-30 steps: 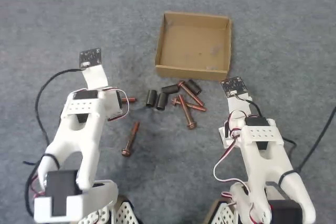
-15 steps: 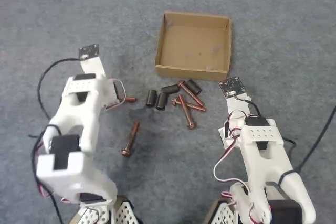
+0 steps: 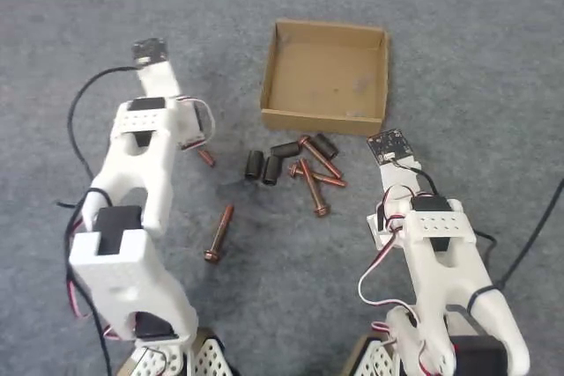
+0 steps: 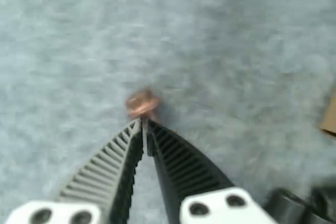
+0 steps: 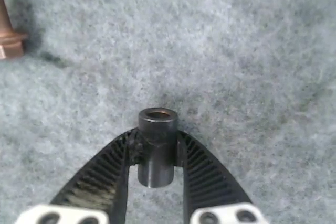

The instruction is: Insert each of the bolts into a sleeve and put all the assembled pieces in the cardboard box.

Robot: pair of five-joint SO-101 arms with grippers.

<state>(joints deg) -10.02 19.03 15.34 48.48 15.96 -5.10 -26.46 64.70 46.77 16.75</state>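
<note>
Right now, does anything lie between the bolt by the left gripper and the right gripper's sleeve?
Yes: loose sleeves and bolts lie on the carpet between the bolt by the left gripper and the held sleeve.

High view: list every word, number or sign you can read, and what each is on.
No text can be read.
Left arm's wrist board: marks too small to read.
Right arm's wrist board: marks too small to read.
cardboard box: bears no print.
</note>
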